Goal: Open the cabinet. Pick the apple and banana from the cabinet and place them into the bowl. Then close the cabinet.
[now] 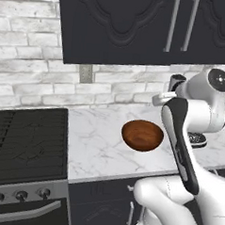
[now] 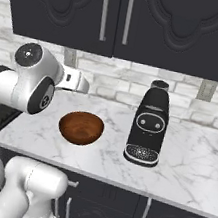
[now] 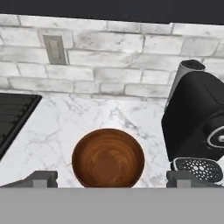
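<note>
The cabinet (image 2: 147, 21) looks matt black with brushed silver metal bar handles (image 2: 104, 10), the bowl (image 3: 108, 158) is glossy reddish-brown grained wood, the bench (image 2: 183, 159) is smooth white veined marble, the coffee machine (image 2: 149, 123) glossy black plastic, and the wall (image 3: 131, 57) rough pale brick.

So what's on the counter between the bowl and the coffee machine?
Nothing: bare marble counter separates the bowl from the coffee machine, clearest in the right base view.
</note>
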Available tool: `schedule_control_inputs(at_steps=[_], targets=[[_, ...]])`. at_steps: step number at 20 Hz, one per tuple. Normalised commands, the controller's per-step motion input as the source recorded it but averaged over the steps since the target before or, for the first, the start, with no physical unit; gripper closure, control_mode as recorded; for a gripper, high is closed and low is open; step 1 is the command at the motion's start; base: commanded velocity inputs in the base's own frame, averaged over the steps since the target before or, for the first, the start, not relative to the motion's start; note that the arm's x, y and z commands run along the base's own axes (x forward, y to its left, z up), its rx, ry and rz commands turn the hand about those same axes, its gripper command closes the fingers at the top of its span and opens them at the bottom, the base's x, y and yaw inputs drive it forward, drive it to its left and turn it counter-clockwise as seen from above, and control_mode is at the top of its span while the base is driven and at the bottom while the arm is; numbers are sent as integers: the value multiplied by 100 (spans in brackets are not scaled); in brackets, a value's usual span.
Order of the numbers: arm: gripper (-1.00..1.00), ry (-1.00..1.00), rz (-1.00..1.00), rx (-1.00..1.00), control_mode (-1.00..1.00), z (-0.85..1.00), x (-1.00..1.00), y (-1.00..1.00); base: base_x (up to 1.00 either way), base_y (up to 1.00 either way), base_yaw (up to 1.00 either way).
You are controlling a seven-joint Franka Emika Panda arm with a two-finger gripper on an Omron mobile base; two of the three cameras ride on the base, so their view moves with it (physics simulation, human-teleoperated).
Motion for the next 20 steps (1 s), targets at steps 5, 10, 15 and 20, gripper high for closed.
schedule_control_inputs(at_steps=[5,10,15,20], targets=[[-100,-39,0,0,-100,41,-45,0,0,0,0],[-100,-39,0,0,-100,51,-33,0,0,0,0],[-100,-46,0,0,-100,58,-39,0,0,0,0],[-100,-38,0,-1,-100,51,-14,0,0,0,0]])
